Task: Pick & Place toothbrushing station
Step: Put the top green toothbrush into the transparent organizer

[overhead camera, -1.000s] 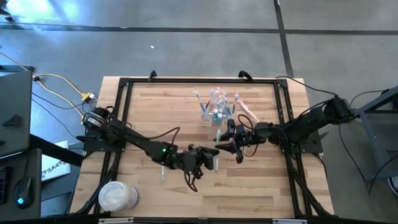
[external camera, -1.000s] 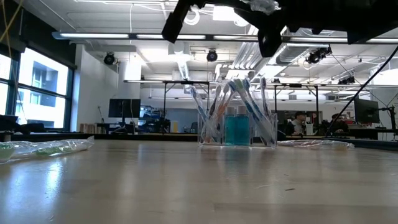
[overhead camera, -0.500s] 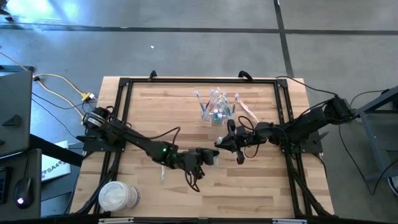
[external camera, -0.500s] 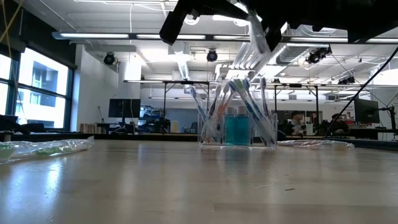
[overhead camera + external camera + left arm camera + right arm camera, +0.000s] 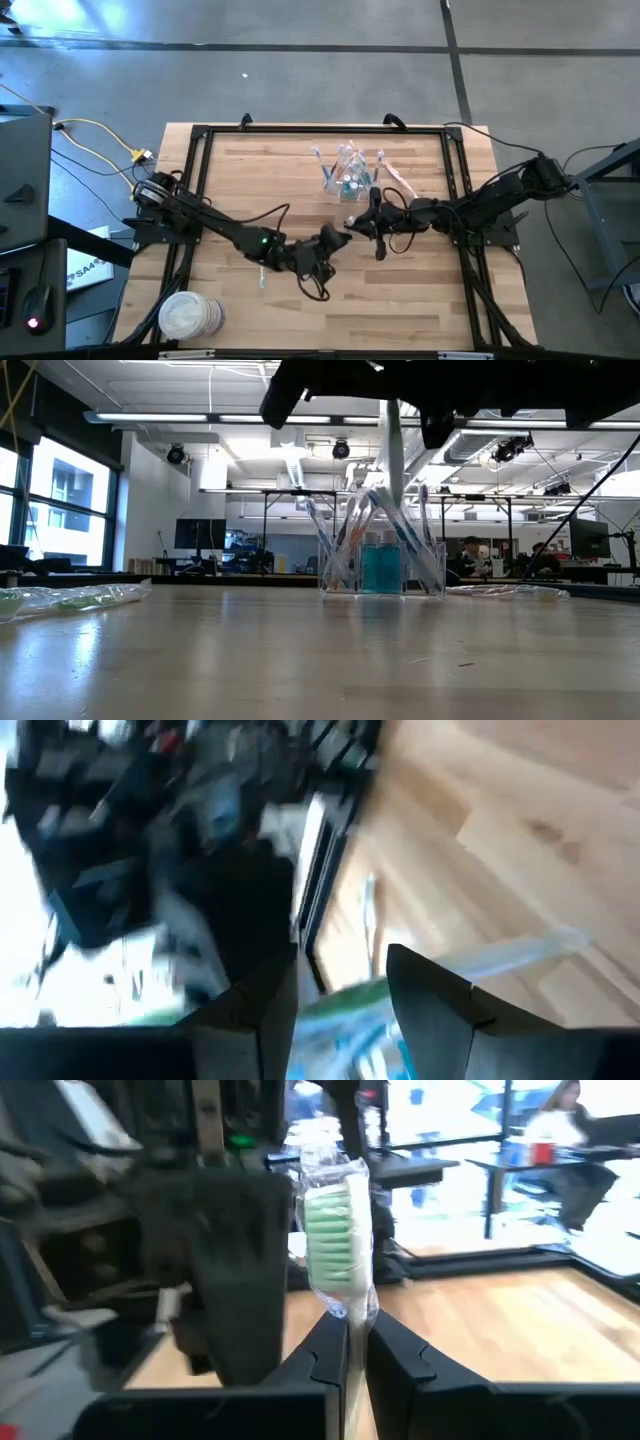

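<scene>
Several toothbrushes [image 5: 405, 530] fill the clear cup [image 5: 382, 568]; right gripper [image 5: 348, 1342] clamps one wrapped toothbrush [image 5: 338, 1245] (green-bristled).

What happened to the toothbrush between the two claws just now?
The right claw closed on the toothbrush, and the left claw opened and let it go, pulling back a little. In the low view the toothbrush swung from tilted to upright. The cup of brushes and the discs stayed put.
</scene>
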Tool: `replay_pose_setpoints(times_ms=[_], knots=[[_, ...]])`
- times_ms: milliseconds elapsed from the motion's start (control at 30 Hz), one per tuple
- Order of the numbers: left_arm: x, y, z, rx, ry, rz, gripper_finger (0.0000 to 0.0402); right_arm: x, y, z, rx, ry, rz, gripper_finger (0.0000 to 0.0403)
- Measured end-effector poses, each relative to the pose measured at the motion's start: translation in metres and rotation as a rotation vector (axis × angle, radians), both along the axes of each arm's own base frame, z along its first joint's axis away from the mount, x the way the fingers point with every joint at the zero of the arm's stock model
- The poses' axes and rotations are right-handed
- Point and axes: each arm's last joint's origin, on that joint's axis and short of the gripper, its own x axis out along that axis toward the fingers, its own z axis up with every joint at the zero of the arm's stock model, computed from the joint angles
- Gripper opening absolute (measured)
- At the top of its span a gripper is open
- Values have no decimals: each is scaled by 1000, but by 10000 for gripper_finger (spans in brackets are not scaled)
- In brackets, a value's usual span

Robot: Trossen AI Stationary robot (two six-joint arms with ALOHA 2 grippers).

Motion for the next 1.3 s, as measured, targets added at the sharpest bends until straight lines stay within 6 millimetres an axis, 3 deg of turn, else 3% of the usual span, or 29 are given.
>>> replay_pose_setpoints(times_ms=[267,400,633,800,1067,1300], knots=[[-8,10,-6,12,-37,361,152,0,-3,-3,-33,34,-114,11],[-12,13,-11,-122,-86,429,152,0,-2,-3,-45,32,-108,11],[-21,16,12,-620,-136,282,152,-2,5,-1,-89,5,-83,11],[-21,37,23,-949,-111,235,152,-3,9,1,-115,-17,-68,11],[-11,65,20,-1152,-47,207,152,-3,9,1,-118,-18,-66,11],[-4,65,20,-1215,-56,131,152,-3,9,0,-137,-10,-67,11]])
